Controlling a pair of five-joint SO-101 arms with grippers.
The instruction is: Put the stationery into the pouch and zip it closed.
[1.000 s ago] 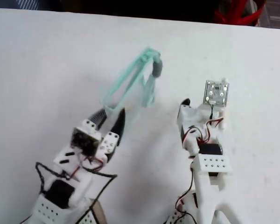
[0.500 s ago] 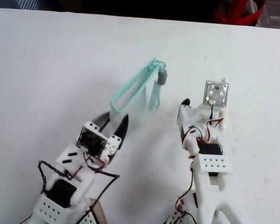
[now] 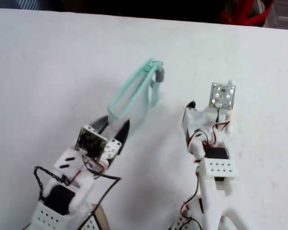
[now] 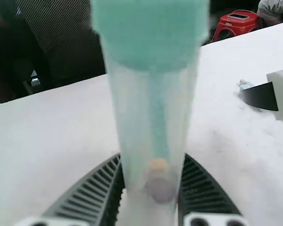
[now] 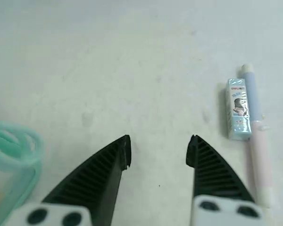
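Note:
My left gripper is shut on the lower end of a translucent pouch with a teal zip edge and holds it tilted up off the table. Close up in the left wrist view, the pouch stands between the ribbed fingers. A small orange piece and a grey piece show through its wall. My right gripper hangs open over the bare table, nothing between its fingers. A pale blue eraser and a blue-and-pink pen lie side by side on the table just beyond one fingertip.
The pouch's teal rim shows to one side of the right gripper. The right arm stands close beside the pouch on the white table. A red object sits past the far edge.
The left arm swung the held pouch slightly right and lower, then back left and up. The right arm stayed still.

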